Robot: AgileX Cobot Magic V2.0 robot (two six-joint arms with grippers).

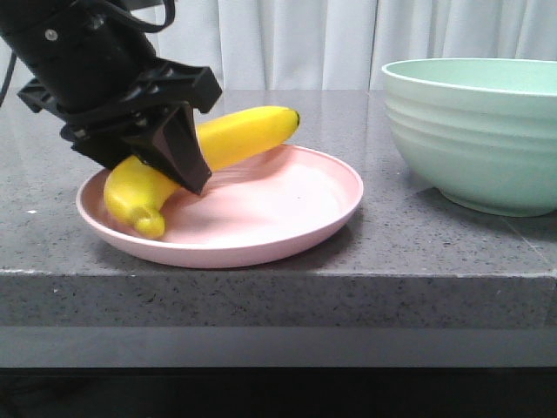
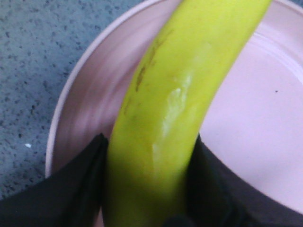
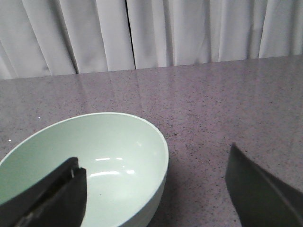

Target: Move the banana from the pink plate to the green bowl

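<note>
Yellow banana [image 1: 231, 139], front view: lies on pink plate [image 1: 287, 231]; left gripper [image 1: 178, 161] grasps its middle; green bowl [image 1: 474, 131] nearby on table [image 1: 392, 252].
Left wrist: fingers [image 2: 83, 189] clamp both sides; glossy, slippery skin, firm.
Right wrist: right gripper [image 3: 154, 198] spread, empty.

Banana [image 1: 235, 139]: bright glossy yellow, dark tip at one end, greenish-yellow at the stub end; faint brown streaks along the skin and a pale sheen mark in the left wrist view.
Pink plate [image 1: 296, 226]: pale matte pink, uniform, one tiny dark speck inside.
Green bowl [image 1: 474, 131]: pale mint green inside and out, horizontal ridged bands on the outer wall, white glints on the inner surface.
Bench [image 1: 278, 296]: grey stone, finely speckled dark and light.
Left gripper [image 1: 178, 161]: black.
Right gripper [image 3: 156, 198]: black fingers [image 3: 57, 198].
Curtain [image 3: 189, 33]: white, vertically pleated, with one thin dark line.
</note>
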